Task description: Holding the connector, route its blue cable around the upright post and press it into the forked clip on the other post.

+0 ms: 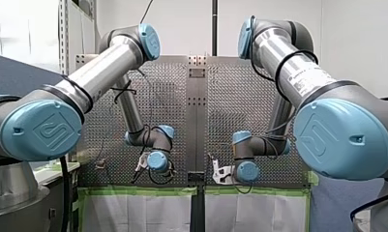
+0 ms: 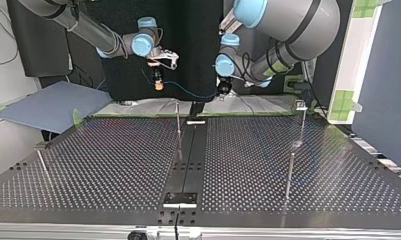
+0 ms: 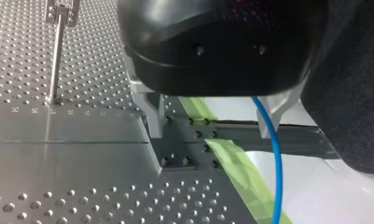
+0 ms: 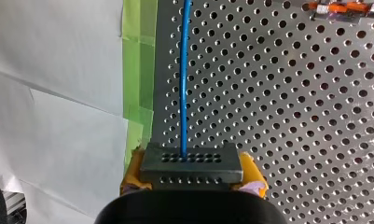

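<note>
My right gripper [image 4: 192, 181] is shut on the dark grey connector [image 4: 191, 164], its yellow pads [image 4: 253, 177] on both sides. The blue cable [image 4: 183, 84] leaves the connector and runs straight ahead over the perforated table. In the top view the cable [image 2: 188, 92] sags from my right gripper [image 2: 159, 80] across to my left gripper [image 2: 222, 91]. My left gripper [image 3: 212, 126] is open; the cable [image 3: 274, 158] passes between its metal fingers [image 3: 149, 112], close to one of them, and hangs down. An upright post [image 2: 178, 125] stands mid-table, a post with a forked clip [image 2: 301, 106] at the top view's right.
A further post with a clip [image 3: 58, 46] stands ahead of my left gripper. More thin posts [image 2: 289, 175] [image 2: 43, 165] rise near the table's sides. Green tape [image 3: 236, 163] and white sheeting edge the table. A small orange part [image 4: 343, 7] lies on the plate.
</note>
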